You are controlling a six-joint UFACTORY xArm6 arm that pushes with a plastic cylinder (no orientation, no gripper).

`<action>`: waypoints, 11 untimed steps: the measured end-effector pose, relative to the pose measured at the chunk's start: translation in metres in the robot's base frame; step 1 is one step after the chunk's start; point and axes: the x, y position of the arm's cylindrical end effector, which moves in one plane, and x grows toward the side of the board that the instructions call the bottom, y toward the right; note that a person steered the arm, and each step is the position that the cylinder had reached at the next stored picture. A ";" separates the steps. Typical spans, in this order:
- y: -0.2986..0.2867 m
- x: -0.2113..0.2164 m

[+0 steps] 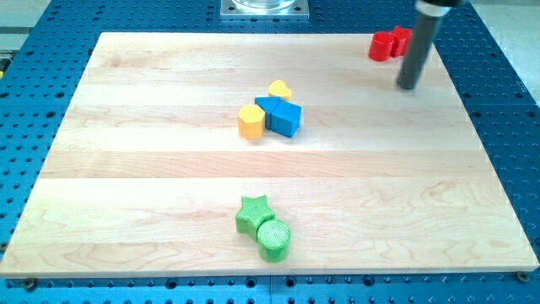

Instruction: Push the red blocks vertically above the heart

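Note:
Two red blocks [386, 43] sit close together near the view's top right corner of the wooden board; the rod partly hides the right one, so their shapes are unclear. My tip [408, 86] stands just below and to the right of them, apart from them. A yellow heart [280, 89] lies near the board's centre, well to the left of the red blocks. It touches a blue triangular block [271, 105].
A blue cube [285, 119] and a yellow hexagonal block [251, 122] cluster with the heart. A green star [253, 213] and a green cylinder [273, 239] sit near the view's bottom. The board [126, 169] lies on a blue perforated table.

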 end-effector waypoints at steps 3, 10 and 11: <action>0.036 -0.102; -0.206 -0.006; -0.206 -0.008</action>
